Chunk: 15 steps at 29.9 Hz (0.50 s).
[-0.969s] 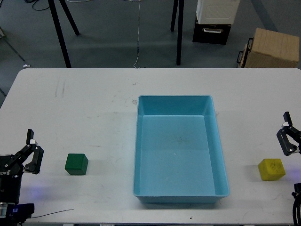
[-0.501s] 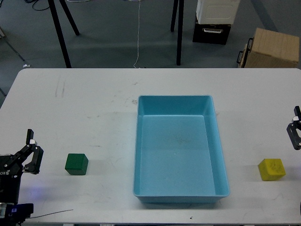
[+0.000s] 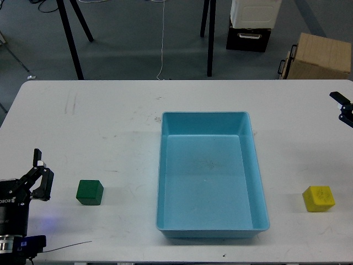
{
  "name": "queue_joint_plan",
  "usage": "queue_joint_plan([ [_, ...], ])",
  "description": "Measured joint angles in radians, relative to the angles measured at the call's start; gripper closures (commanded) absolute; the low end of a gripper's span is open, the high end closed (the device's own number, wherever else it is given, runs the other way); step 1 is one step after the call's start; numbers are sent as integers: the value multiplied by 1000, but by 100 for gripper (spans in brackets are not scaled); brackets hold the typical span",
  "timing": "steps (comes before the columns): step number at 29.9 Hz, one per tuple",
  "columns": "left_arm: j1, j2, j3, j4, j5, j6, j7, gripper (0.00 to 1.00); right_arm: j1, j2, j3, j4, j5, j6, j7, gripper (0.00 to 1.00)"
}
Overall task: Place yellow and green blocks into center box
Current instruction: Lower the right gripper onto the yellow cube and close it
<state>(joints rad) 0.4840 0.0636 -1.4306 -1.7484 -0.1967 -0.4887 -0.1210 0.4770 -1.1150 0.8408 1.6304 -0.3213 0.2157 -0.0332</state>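
A green block (image 3: 90,192) sits on the white table (image 3: 110,127), left of the blue box (image 3: 209,226). A yellow block (image 3: 318,199) sits on the table, right of the box. The box stands in the middle and is empty. My left gripper (image 3: 42,174) is near the table's front left corner, to the left of the green block and apart from it, with its fingers spread and nothing between them. My right gripper (image 3: 343,108) shows only partly at the right edge, well behind the yellow block. Its fingers cannot be told apart.
Beyond the table's far edge stand black tripod legs (image 3: 70,38), a white cable (image 3: 162,38), a black crate (image 3: 247,37) under a white bin, and a wooden cabinet (image 3: 320,56).
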Motion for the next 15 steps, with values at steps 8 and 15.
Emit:
queue_joint_plan([
  [8,-18,-5,32,10,2,0,3,0,672,47,-781,-32,-327,114,-130,0],
  [15,-29,-4,38,20,2,0,3,0,796,-35,-965,-36,-515,269,-234,0],
])
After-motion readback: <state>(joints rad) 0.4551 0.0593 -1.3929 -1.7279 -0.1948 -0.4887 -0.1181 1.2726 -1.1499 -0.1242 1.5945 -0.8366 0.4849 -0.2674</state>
